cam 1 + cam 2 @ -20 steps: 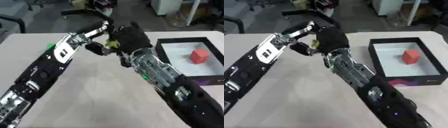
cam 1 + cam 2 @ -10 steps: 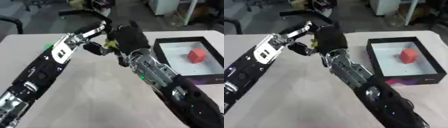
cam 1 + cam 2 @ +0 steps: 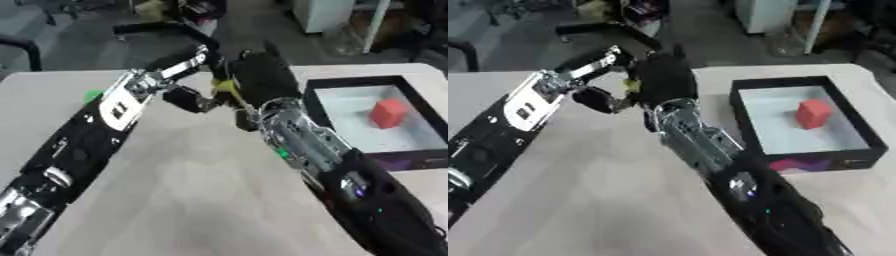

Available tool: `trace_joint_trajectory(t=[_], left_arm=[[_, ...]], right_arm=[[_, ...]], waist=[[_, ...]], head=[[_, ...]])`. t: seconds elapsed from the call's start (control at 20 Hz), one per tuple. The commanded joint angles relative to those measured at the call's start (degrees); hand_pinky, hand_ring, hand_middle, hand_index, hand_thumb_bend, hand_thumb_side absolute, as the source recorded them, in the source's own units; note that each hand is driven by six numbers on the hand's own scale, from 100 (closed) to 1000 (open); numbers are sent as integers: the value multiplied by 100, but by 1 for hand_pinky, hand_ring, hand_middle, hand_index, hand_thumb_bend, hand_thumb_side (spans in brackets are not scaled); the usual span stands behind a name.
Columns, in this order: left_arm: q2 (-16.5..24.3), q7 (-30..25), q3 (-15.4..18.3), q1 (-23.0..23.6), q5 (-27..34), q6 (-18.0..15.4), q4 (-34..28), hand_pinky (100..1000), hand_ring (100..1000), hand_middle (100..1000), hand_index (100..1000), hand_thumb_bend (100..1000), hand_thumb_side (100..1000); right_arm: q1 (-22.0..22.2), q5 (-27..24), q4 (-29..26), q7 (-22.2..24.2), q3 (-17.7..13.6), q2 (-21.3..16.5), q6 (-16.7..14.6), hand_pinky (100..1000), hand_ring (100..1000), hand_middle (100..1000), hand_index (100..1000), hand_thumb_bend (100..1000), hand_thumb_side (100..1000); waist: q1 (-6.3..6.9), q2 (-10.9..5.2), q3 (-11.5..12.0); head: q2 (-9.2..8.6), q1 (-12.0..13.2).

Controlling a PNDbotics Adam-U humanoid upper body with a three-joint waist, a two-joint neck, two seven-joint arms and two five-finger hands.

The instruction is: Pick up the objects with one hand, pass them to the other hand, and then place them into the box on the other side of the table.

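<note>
Surface (image 3: 175, 200) and box (image 3: 745, 130): the black-walled box lies at 3 o'clock, already holding a red block (image 3: 813, 113), with bare surface between it and the two hands meeting at 12 o'clock. Hands: your left hand (image 3: 188, 97) and right hand (image 3: 258, 80) touch around a small yellow-green object (image 3: 226, 86); whether either hand's fingers are clamped on it cannot be told. Judgement: confirm the right hand's hold before freeing the left, then clear the box's near wall.
</note>
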Motion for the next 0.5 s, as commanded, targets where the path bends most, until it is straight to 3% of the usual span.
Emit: trace_joint_trajectory(t=[0.05,0.3,0.5], left_arm=[[250,-109,132,-208,88,-44,-178,712,539,488,593,166,226],[420,-153,206,-283,107,-143,-278,734,579,525,640,218,223],[683,-33,301,-247,160,-161,-441,745,599,547,663,234,226]], right_arm=[[-36,111,239,-138,-224,-125,161,1000,224,237,340,100,100],[3,274,676,-294,-493,-244,394,1000,226,241,338,100,100],[19,632,1098,-320,-996,-596,756,1000,223,243,344,100,100]], waist=[[2,-63,-7],[-3,-82,-25],[-3,-98,-17]], head=[[-77,-46],[-84,-48],[-144,-74]])
